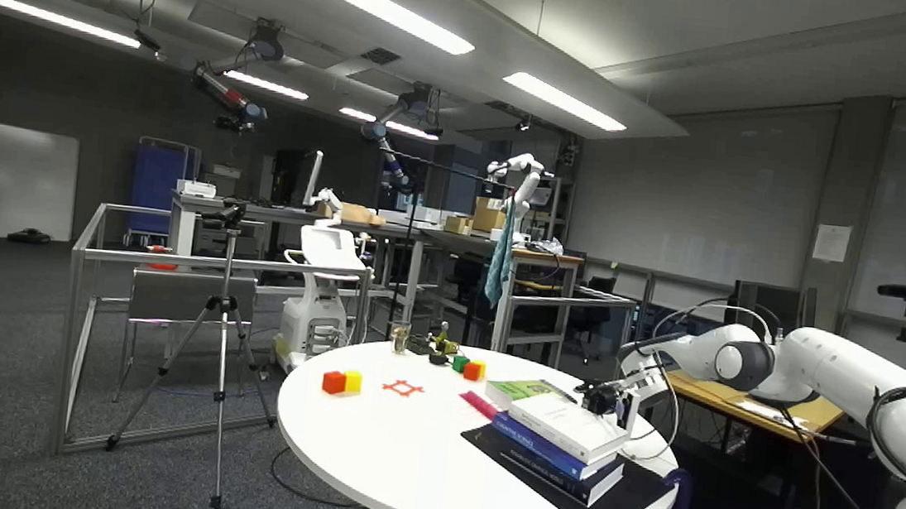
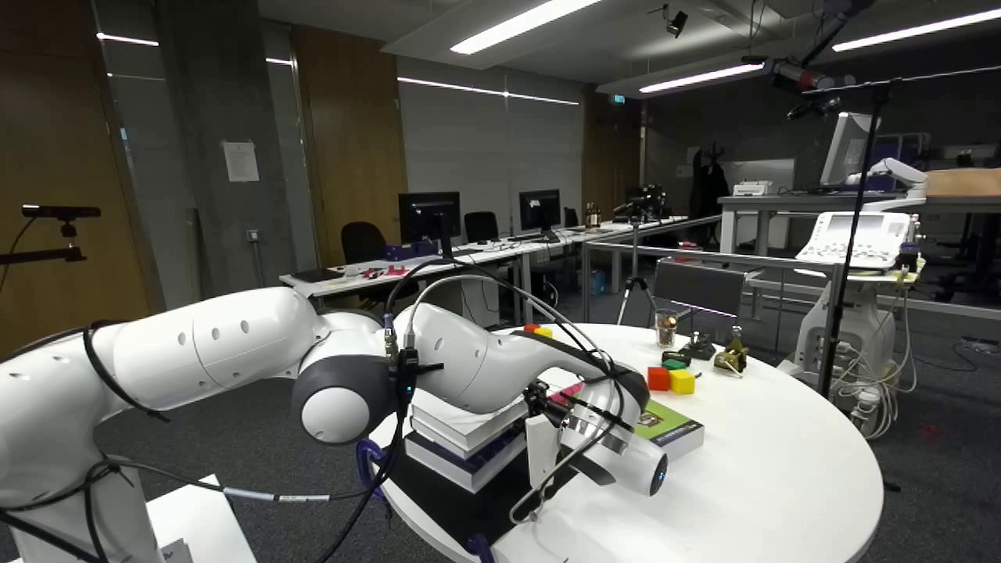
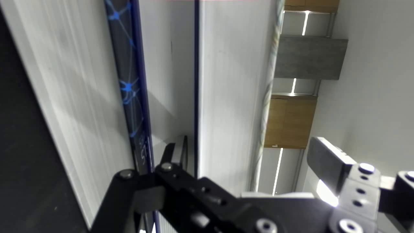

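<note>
White-covered book [image 1: 566,422] lies flat, supported by the blue Cognitive Science book [image 1: 538,446]; gripper [image 3: 249,149] faces both, fingers spread.

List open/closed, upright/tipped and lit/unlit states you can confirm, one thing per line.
Black two-finger gripper, open
Topmost white book, closed
Blue book beneath it, closed
Black bottom book, closed
Thick green book, closed
Clear glass tumbler, upright, contents unclear
Slim metal tripod, upright
Long ceiling lights, lit
</note>
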Robot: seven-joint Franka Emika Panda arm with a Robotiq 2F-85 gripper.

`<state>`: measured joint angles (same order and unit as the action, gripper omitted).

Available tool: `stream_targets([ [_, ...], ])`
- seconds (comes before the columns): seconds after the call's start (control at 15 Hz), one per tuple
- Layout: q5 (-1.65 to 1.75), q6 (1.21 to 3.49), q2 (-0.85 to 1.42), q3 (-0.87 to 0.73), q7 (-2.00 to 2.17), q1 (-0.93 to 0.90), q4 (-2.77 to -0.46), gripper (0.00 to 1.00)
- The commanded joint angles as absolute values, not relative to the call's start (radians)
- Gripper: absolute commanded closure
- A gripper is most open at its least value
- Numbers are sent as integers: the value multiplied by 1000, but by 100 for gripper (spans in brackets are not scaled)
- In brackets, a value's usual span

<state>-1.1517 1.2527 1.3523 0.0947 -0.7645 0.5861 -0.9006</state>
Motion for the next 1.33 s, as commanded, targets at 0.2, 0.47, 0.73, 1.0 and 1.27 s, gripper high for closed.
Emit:
stream_targets([
  [0.2, -1153, 1254, 1352, 96, -764, 587, -902, 0],
  [0.47, -1157, 1258, 1351, 98, -763, 588, -903, 0],
  [0.73, -1157, 1254, 1349, 98, -758, 589, -905, 0],
  [1.0, -1157, 1251, 1346, 99, -759, 590, -908, 0],
  [1.27, -1157, 1249, 1346, 99, -754, 590, -909, 28],
])
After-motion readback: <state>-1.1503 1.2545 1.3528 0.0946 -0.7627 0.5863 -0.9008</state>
